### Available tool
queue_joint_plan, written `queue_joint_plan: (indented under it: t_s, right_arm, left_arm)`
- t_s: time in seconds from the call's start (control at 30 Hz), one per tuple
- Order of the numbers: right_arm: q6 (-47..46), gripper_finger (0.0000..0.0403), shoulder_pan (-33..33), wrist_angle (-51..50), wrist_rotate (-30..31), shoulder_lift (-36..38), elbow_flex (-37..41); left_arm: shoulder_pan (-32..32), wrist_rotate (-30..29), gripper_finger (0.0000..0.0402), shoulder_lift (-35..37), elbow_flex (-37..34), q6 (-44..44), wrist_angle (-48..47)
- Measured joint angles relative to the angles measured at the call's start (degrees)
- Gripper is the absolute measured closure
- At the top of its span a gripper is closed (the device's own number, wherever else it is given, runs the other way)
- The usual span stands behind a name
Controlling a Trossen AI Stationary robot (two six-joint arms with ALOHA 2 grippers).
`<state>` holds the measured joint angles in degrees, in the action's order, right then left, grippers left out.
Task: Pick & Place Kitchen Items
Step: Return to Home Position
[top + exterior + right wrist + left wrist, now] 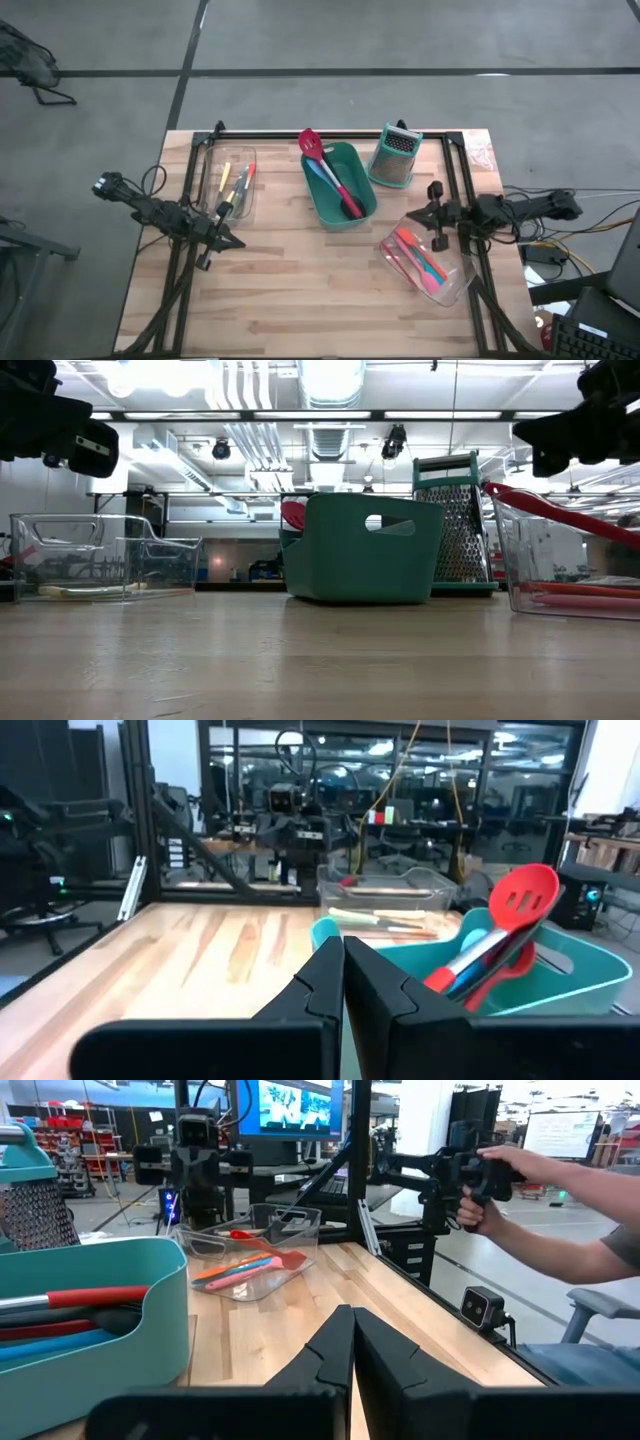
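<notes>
We see red and blue long-handled utensils lying in the teal rectangular plastic bin at mid-table; left gripper and right gripper hover at opposite sides, fingers pressed together, empty.

Black jointed arms; tapered dark fingers.

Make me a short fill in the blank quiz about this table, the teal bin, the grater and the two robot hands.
1. The box grater stands beside the teal bin, on the ____ arm's side.
2. The slotted spatula sticking out of the bin is ____.
3. The left hand and the right hand are both ____ and hold nothing.
4. The thin yellow tool lies in a clear container near the ____ arm.
Missing words: right; red; shut; left.
</notes>
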<state>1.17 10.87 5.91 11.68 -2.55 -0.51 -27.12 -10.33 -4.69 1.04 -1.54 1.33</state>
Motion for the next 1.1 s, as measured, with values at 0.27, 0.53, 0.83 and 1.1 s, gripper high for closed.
queue_joint_plan:
  t_s: [0.27,0.53,0.83,1.1]
  right_arm:
    - [1.1,0.0394,-0.6,-1.2,-0.3,2.6,0.0]
    - [0.7,0.0394,-0.7,-1.7,0.3,2.5,0.0]
    - [-0.1,0.0394,-0.7,-1.1,0.4,2.3,0.0]
    - [-3.4,0.0394,-0.7,-1.0,0.5,2.5,0.0]
  left_arm:
    - [0.0,0.0,0.0390,-0.1,0.0,0.0,0.1]
    - [0.0,0.0,0.0390,-0.1,0.0,0.0,0.1]
    - [0.0,0.0,0.0390,-0.1,0.0,0.0,0.1]
    - [0.0,0.0,0.0390,-0.1,0.0,0.0,0.1]
